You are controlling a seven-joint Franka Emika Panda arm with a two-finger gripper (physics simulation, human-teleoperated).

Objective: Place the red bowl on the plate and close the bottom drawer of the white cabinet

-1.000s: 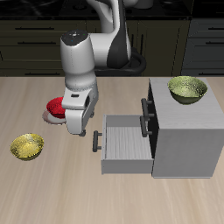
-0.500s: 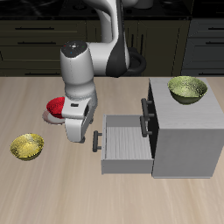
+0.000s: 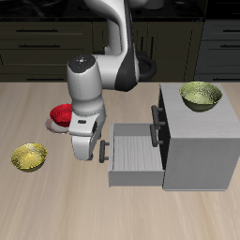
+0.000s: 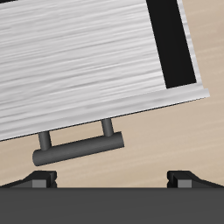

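Dropping from above the red bowl (image 3: 62,115) on the plate (image 3: 56,127), the released pincer (image 3: 85,150) now nears the bottom drawer's (image 3: 131,159) handle (image 4: 77,150).

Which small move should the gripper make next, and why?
Probably push the handle toward the white cabinet. The bottom drawer stands pulled out, the red bowl already rests on the plate, and the gripper hangs just in front of the handle.
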